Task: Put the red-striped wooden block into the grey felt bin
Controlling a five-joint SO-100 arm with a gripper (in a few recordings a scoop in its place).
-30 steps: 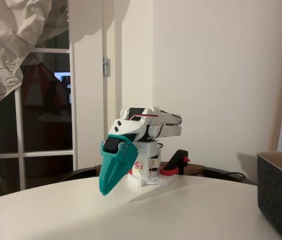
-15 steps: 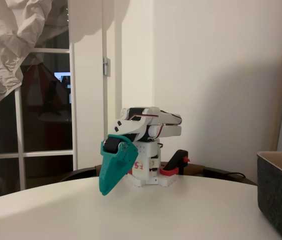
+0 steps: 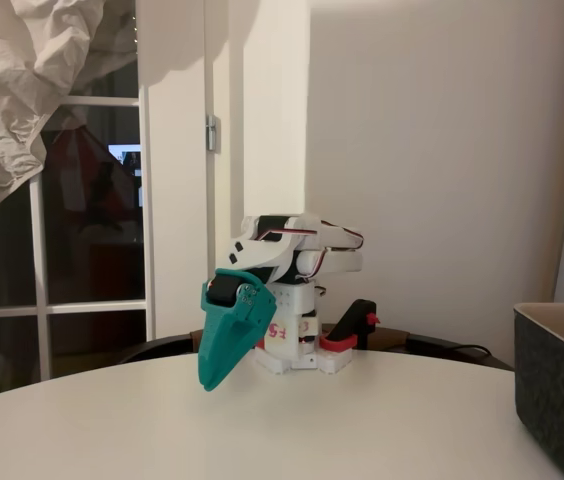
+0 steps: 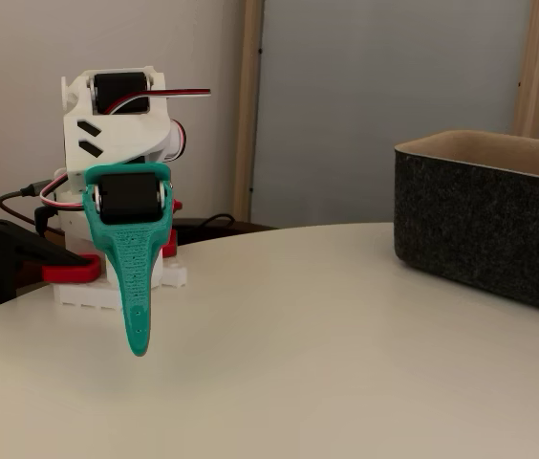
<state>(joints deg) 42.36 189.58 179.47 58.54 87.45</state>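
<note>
My arm is folded low over its white base [image 3: 292,345] at the back of the round white table [image 3: 362,430]. The teal gripper [image 3: 209,383] points down at the tabletop, its fingers pressed together into one wedge with nothing between them. In another fixed view the gripper [image 4: 138,346] hangs as a thin teal blade just above the table, left of centre. The grey felt bin [image 3: 562,385] stands at the right edge, well apart from the gripper; its dark wall and tan rim show as the bin [image 4: 489,225] at right. The red-striped wooden block is out of view.
A red clamp with a black handle [image 3: 354,328] holds the base to the table's far edge; the same clamp [image 4: 21,260] sits left of the base. Cables [image 4: 35,196] trail behind. A window and hanging white cloth [image 3: 22,90] lie beyond the table.
</note>
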